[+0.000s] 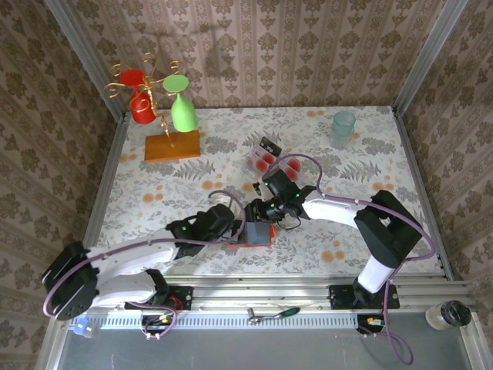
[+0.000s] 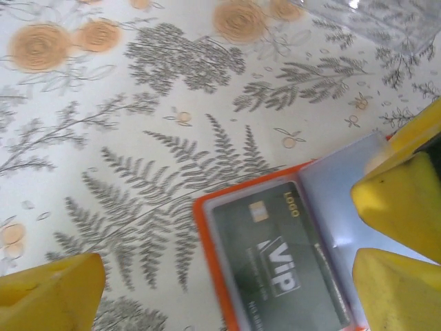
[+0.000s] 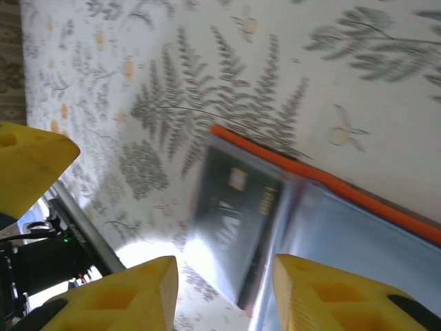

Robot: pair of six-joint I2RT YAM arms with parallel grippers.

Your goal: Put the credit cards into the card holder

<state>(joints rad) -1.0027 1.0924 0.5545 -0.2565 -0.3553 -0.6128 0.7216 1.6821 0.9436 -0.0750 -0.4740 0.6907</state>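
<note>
Step in hand, we judge: seating a card in the card holder, which lies open on the tablecloth between both arms; a dark card sits inside. Left gripper gapes wide, empty; right gripper jaws stand partly apart; whether they pinch the card's edge we cannot tell. Advice: pin the orange rim, slide flat, never lever. Sleeve glossy, likely slippery; lining grey-blue; a clear plastic box, round red things inside, lies beyond.
</note>
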